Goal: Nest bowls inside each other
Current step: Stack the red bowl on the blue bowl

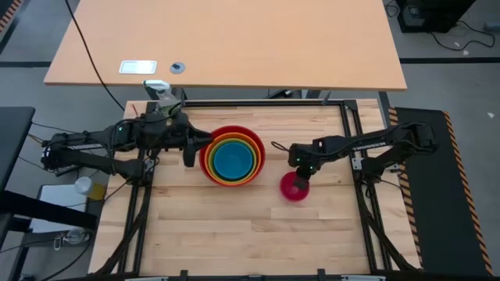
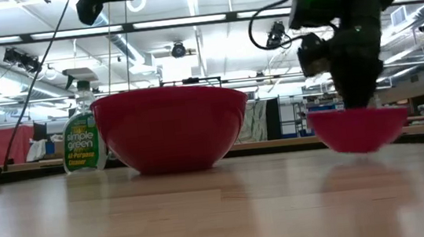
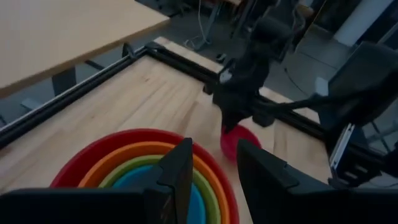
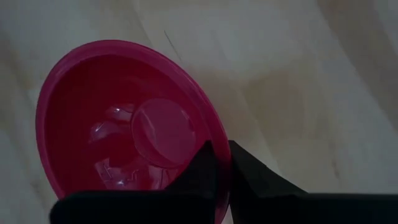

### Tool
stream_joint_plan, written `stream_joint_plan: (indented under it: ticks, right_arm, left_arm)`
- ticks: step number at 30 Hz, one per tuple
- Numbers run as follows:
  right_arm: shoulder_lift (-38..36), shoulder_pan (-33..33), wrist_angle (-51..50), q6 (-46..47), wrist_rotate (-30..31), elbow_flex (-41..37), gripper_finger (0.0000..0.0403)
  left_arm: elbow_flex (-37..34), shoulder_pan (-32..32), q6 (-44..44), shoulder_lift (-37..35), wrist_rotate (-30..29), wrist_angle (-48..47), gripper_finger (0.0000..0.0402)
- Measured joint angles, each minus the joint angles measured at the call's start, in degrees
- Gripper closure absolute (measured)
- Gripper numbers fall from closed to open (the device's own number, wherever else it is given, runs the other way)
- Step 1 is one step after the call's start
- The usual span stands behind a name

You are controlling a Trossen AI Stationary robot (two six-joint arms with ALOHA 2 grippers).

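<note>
A red bowl (image 1: 231,156) stands on the table's middle with orange, lime green and blue bowls nested in it, blue (image 3: 140,183) innermost. The small magenta pink bowl (image 1: 294,188) is to its right, held just above the table. My right gripper (image 4: 224,167) is shut on the pink bowl's rim. My left gripper (image 3: 214,171) hangs open beside the stack's left rim, above the table, touching nothing. My right gripper pinches the pink bowl's rim (image 4: 217,140) on its far right side, one finger (image 4: 199,171) inside the bowl and the other outside. The fingers come steeply from above, pointing down. The bowl (image 2: 359,129) hangs upright, level, its base a little off the tabletop.
A spray bottle (image 2: 84,140) with a green label stands at the table's far left, behind the stack. A dark metal frame (image 1: 344,117) borders the wooden table. Bare wood lies toward the near edge (image 1: 250,234).
</note>
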Motion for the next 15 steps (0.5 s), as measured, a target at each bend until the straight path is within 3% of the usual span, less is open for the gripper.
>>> stream_joint_plan:
  ticks: [5,15]
  right_arm:
    - [0.0,-1.4,0.3,-4.0,-3.2,3.8,0.0380]
    - [0.0,-3.9,11.4,-5.8,-9.7,8.2,0.0379]
  left_arm:
    - [0.0,-3.4,4.4,-0.1,-0.1,2.4,0.0273]
    - [0.0,-7.2,11.3,-0.2,-3.4,5.4,0.0273]
